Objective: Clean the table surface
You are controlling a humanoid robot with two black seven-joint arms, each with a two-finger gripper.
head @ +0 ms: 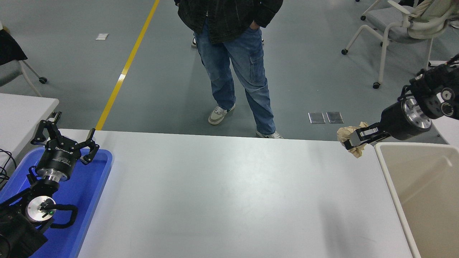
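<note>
The table surface is a wide white top filling the lower middle of the head view. My right gripper hangs above its far right corner, shut on a crumpled tan paper wad lifted well off the top. The right arm reaches in from the right edge. My left gripper is parked at the lower left over a blue tray, its fingers spread open and holding nothing.
A blue tray lies on the table's left end. A beige bin stands against the table's right side. A person in jeans stands beyond the far edge. A smaller white table is at left, chairs at back right.
</note>
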